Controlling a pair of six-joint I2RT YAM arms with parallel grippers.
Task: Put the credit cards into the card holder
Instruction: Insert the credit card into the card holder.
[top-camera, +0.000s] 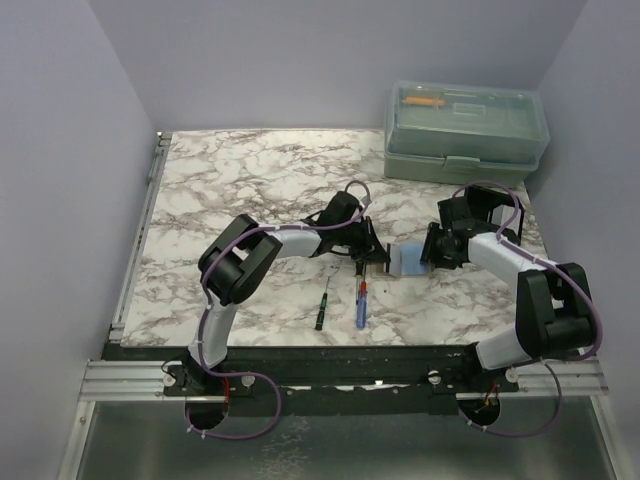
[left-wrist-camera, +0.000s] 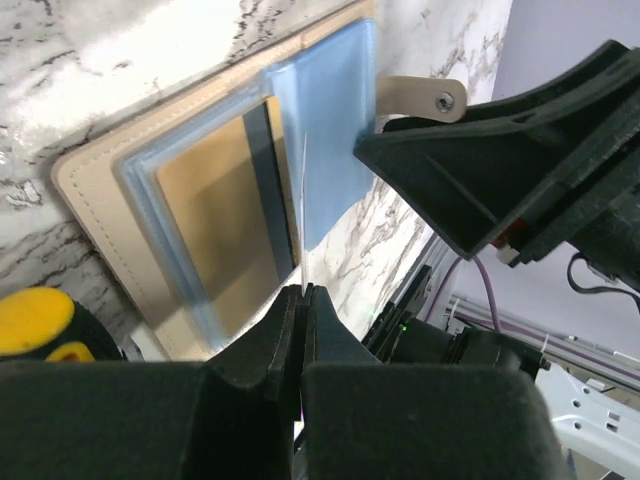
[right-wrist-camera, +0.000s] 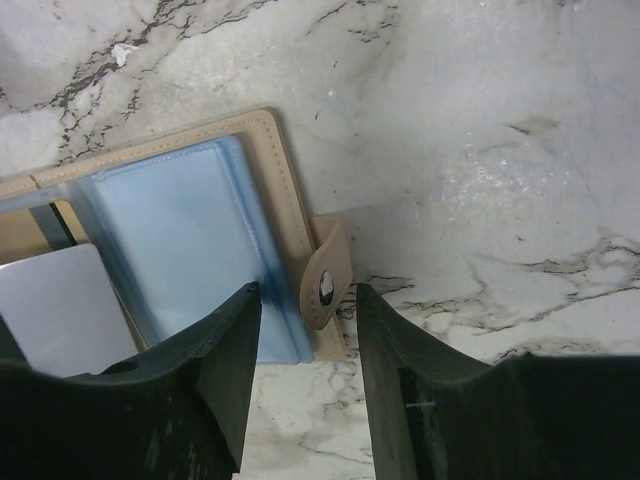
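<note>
The card holder (top-camera: 408, 260) lies open between my two grippers, tan with blue plastic sleeves (left-wrist-camera: 330, 120). One sleeve holds a tan card with a dark stripe (left-wrist-camera: 225, 220). My left gripper (left-wrist-camera: 303, 292) is shut on a thin pale credit card (left-wrist-camera: 303, 200), seen edge-on and standing over the sleeves. The same card shows pale grey in the right wrist view (right-wrist-camera: 60, 310). My right gripper (right-wrist-camera: 307, 292) is open, its jaws on either side of the holder's snap tab (right-wrist-camera: 325, 285) at the holder's right edge (right-wrist-camera: 275, 170). In the top view the left gripper (top-camera: 372, 252) and right gripper (top-camera: 432, 250) flank the holder.
A translucent green toolbox (top-camera: 465, 130) stands at the back right. A green-handled screwdriver (top-camera: 322, 310) and a blue-and-red one (top-camera: 360, 303) lie in front of the holder. A yellow handle (left-wrist-camera: 35, 320) shows at the left of the left wrist view.
</note>
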